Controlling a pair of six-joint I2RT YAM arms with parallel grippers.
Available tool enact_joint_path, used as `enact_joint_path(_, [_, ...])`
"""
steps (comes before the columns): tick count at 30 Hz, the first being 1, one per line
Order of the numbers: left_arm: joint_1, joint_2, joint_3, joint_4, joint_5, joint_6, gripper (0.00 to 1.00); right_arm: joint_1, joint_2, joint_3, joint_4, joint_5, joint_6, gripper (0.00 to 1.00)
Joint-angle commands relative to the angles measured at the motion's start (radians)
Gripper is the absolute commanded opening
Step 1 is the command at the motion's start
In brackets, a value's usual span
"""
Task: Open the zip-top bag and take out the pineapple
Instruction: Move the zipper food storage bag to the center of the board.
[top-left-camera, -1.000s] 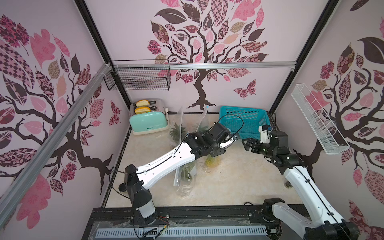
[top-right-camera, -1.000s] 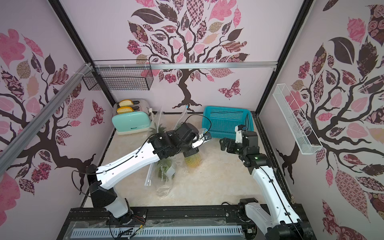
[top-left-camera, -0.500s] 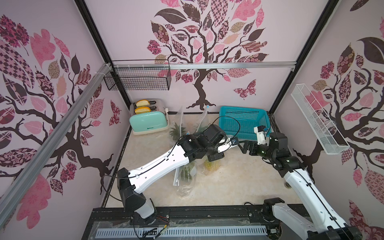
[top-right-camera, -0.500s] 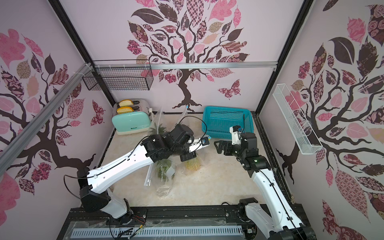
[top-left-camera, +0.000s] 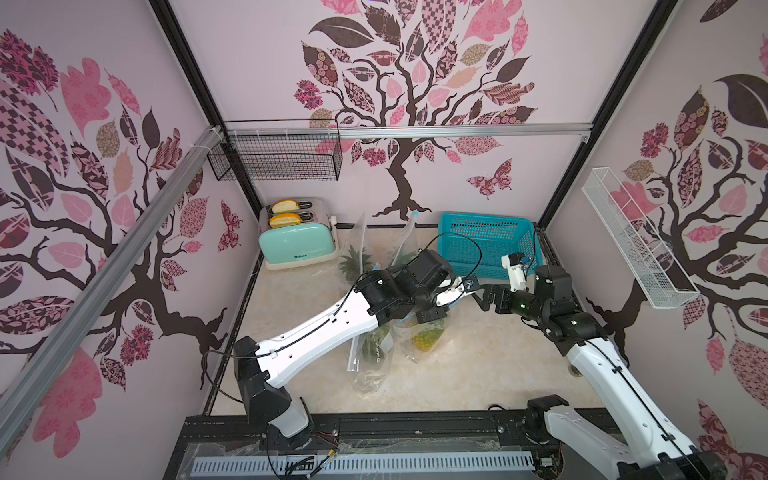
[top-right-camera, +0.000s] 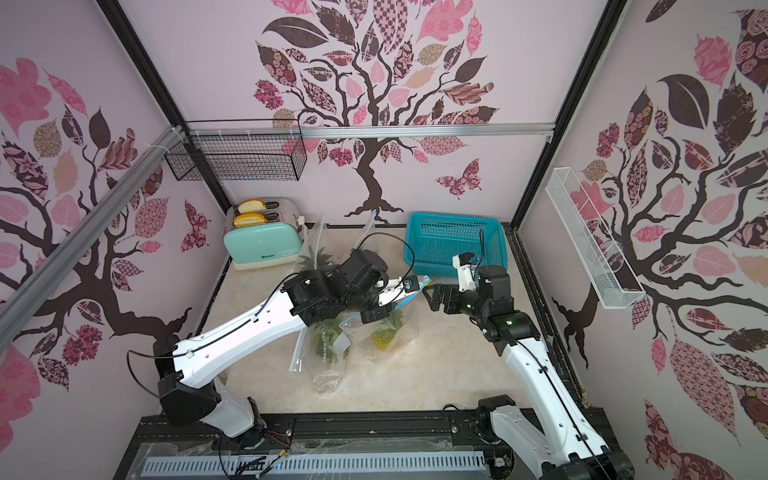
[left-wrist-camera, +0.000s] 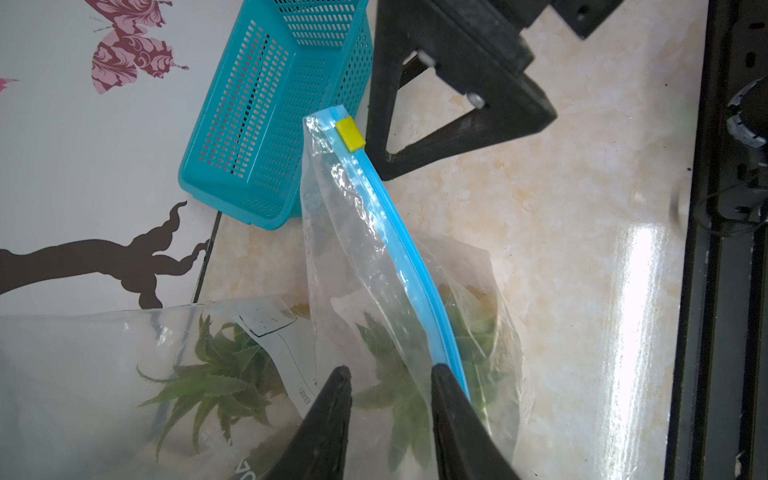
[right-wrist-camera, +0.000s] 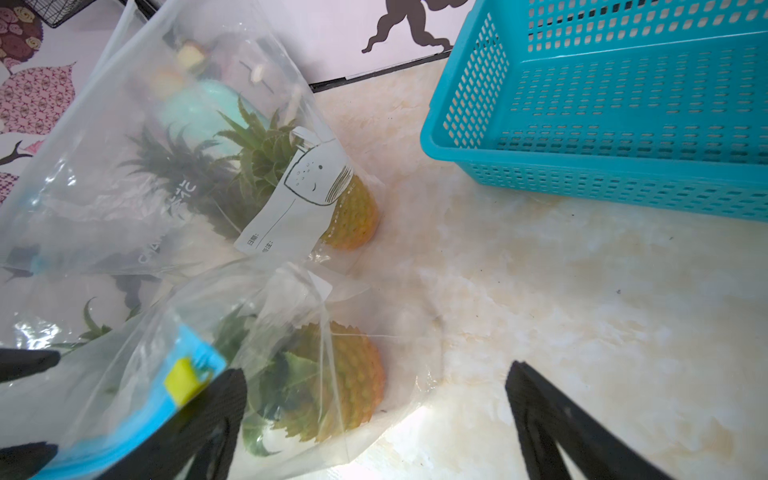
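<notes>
A clear zip-top bag (top-left-camera: 428, 328) with a blue zip strip (left-wrist-camera: 399, 245) and a yellow slider (left-wrist-camera: 350, 133) stands mid-table. The pineapple (right-wrist-camera: 345, 382) sits inside it, seen too in both top views (top-left-camera: 424, 338) (top-right-camera: 383, 337). My left gripper (left-wrist-camera: 390, 374) is at the bag's top edge, jaws apart, with bag film between them and the zip strip against one finger. My right gripper (right-wrist-camera: 376, 370) is wide open and holds nothing. One of its fingers (right-wrist-camera: 232, 395) is right beside the slider (right-wrist-camera: 183, 380). In the top views the two grippers (top-left-camera: 467, 286) (top-left-camera: 484, 296) nearly meet.
A second bagged pineapple (right-wrist-camera: 266, 166) stands behind, and a third bag (top-left-camera: 372, 357) lies flat nearer the front. A teal basket (top-left-camera: 490, 241) sits at the back right. A mint toaster (top-left-camera: 297, 245) stands at the back left.
My left gripper's jaws have parted from shut at the bag's top. The right gripper has moved left until it almost touches the left gripper at the slider.
</notes>
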Motion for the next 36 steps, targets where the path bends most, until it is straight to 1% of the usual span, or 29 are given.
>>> enact_joint_path(1, [-0.007, -0.009, 0.029, 0.019, -0.005, -0.002, 0.39, 0.021, -0.012, 0.036, -0.014, -0.044, -0.013, 1.00])
enact_joint_path(6, [-0.013, -0.001, 0.053, 0.026, 0.009, 0.003, 0.41, 0.025, -0.032, 0.041, 0.011, -0.119, 0.012, 0.99])
enact_joint_path(9, [-0.017, 0.010, 0.068, 0.030, 0.032, 0.008, 0.44, 0.025, -0.036, 0.041, 0.020, -0.128, 0.020, 1.00])
enact_joint_path(15, [-0.026, 0.041, 0.083, 0.032, 0.028, 0.013, 0.44, 0.025, -0.022, 0.036, 0.027, -0.125, 0.026, 1.00])
enact_joint_path(17, [-0.026, 0.045, 0.083, 0.046, 0.016, 0.013, 0.44, 0.026, -0.030, 0.042, 0.011, -0.098, 0.027, 1.00])
enact_joint_path(21, [-0.026, 0.050, 0.089, 0.073, -0.019, 0.018, 0.45, 0.026, -0.093, 0.046, -0.007, -0.031, 0.038, 1.00])
enact_joint_path(26, [-0.027, 0.063, 0.116, 0.070, 0.018, 0.014, 0.46, 0.026, -0.125, 0.050, -0.002, -0.046, 0.077, 1.00])
enact_joint_path(27, [-0.028, 0.069, 0.119, 0.066, 0.018, 0.013, 0.46, 0.025, -0.123, 0.054, 0.003, -0.046, 0.091, 0.98])
enact_joint_path(28, [-0.031, 0.072, 0.122, 0.063, 0.016, 0.015, 0.46, 0.027, -0.119, 0.059, 0.008, -0.051, 0.106, 0.94])
enact_joint_path(33, [-0.035, 0.067, 0.102, 0.072, -0.014, 0.014, 0.46, 0.026, -0.058, 0.071, 0.059, -0.146, 0.218, 0.62])
enact_joint_path(35, [-0.035, 0.048, 0.077, 0.093, -0.023, 0.011, 0.46, 0.027, -0.036, 0.073, 0.074, -0.174, 0.248, 0.50])
enact_joint_path(36, [-0.035, 0.037, 0.064, 0.104, -0.027, 0.010, 0.46, 0.027, -0.031, 0.067, 0.090, -0.184, 0.264, 0.46])
